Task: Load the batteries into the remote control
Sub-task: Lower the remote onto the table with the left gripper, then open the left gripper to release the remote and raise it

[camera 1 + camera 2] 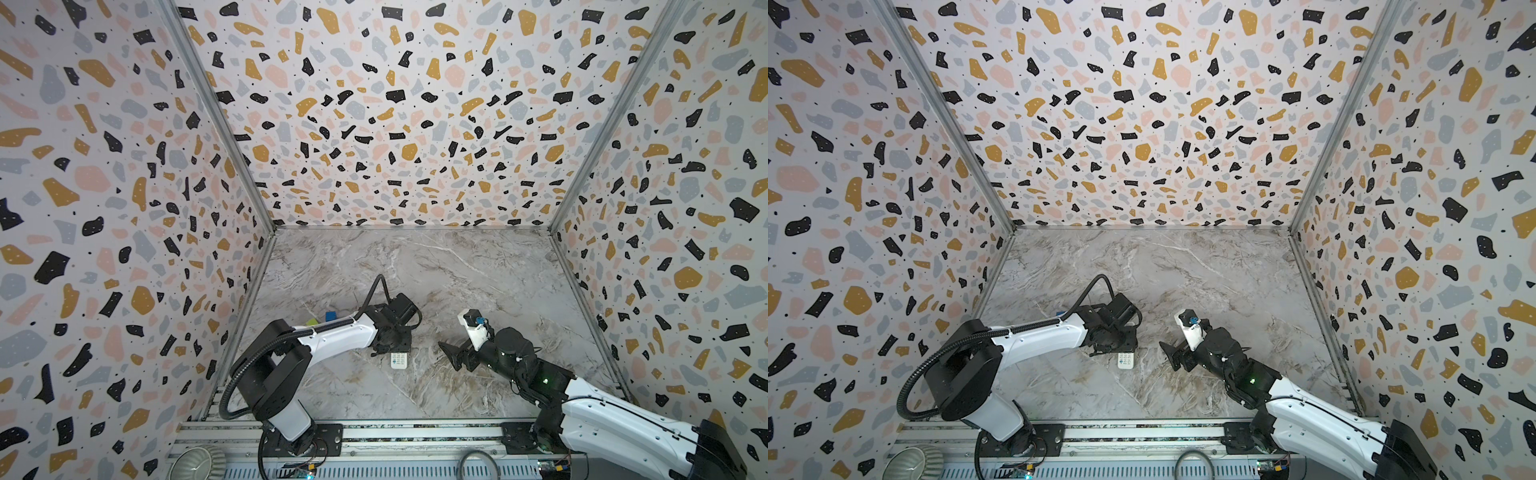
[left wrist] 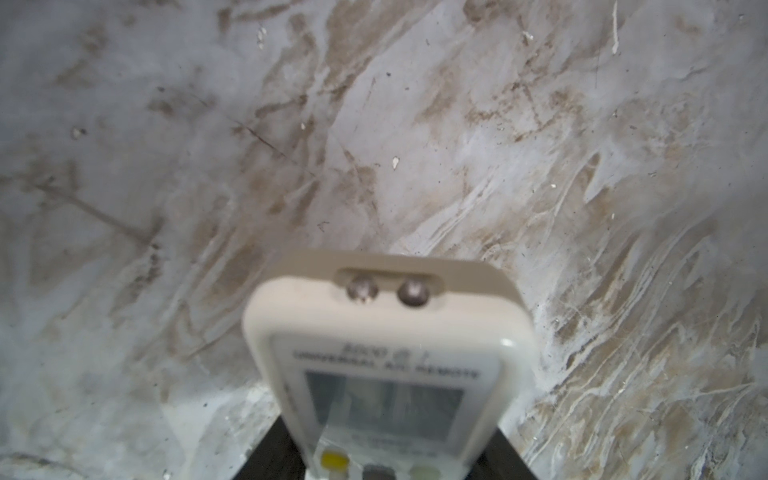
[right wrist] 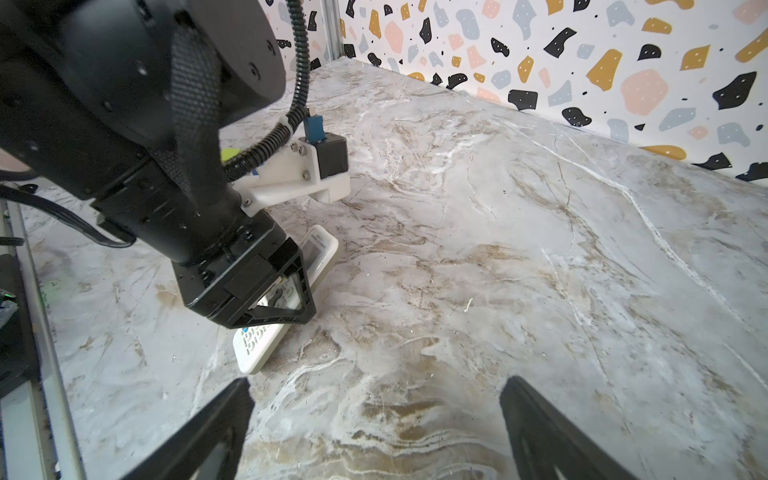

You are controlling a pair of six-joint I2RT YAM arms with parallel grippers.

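Where the remote control (image 1: 400, 360) sits: lower centre of both top views, held tilted over the marble table (image 1: 415, 270), its button end touching the surface.
Left gripper (image 3: 286, 307): closed across the remote's middle, holding it.
Right gripper (image 3: 374, 399): spread wide and empty, near the remote on its right in both top views.
Batteries: we find none in any view.
Progress: we judge loading not begun; the back is hidden, so turning over and both insertions remain.
View differences: only the left wrist view shows the end emitters (image 2: 388, 291) and lettering; both wrist views show the grip.
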